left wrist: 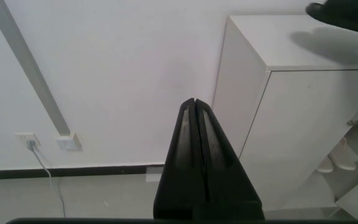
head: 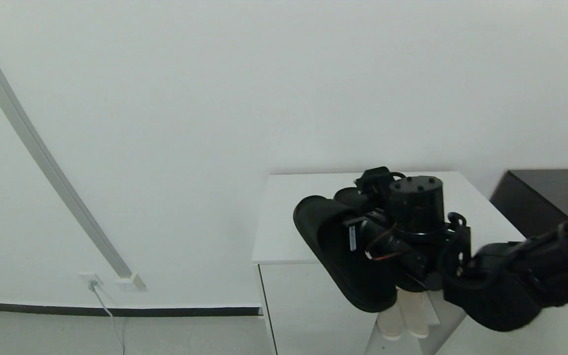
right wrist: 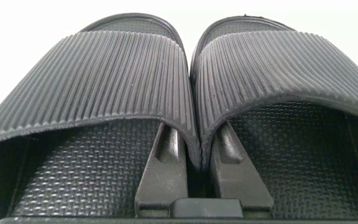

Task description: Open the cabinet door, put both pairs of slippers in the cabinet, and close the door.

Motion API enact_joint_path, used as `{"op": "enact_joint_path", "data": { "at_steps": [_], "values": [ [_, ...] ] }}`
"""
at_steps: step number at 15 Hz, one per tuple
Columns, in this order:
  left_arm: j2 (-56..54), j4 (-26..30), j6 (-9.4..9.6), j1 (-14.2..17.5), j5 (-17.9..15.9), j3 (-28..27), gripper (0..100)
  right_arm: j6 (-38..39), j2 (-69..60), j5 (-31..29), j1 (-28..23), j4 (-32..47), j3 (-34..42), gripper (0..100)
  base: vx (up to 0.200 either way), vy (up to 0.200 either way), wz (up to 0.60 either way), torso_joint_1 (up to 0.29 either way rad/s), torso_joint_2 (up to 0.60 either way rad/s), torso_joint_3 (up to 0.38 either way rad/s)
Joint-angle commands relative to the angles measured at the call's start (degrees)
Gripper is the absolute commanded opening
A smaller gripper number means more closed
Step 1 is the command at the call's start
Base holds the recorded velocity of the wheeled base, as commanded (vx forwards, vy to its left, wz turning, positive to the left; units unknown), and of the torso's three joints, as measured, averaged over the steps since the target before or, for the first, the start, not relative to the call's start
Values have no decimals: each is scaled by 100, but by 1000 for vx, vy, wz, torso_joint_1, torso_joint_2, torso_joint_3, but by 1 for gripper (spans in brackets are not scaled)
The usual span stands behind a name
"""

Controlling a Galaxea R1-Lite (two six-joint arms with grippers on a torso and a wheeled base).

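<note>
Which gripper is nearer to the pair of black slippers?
Right. The right gripper clamps the black slippers, one finger inside each. The left gripper is shut on nothing, well apart from them and from the white cabinet.

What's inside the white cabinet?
A pair of pale slippers sits inside the cabinet. The black slippers in front and the cabinet's own walls hide the rest of the inside.
</note>
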Motion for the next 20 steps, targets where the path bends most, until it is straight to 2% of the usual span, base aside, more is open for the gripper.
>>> {"op": "enact_joint_path", "data": {
  "at_steps": [1,3,9,15,20],
  "values": [
    [7,0,3,1,1,0,0,-9,-1245,427,319,-188,1186,0,0,0,0,0,0,0],
    [7,0,3,1,1,0,0,53,-1404,506,434,-205,1502,0,0,0,0,0,0,0],
    [7,0,-6,1,1,0,0,44,-1289,629,574,-205,1563,0,0,0,0,0,0,0],
    [7,0,-15,1,9,0,0,35,-1298,620,636,-205,1590,0,-200,0,0,4,1,4],
    [7,0,-15,1,9,0,0,26,-1316,611,688,-205,1625,0,0,0,0,0,0,0]
  ]
}}
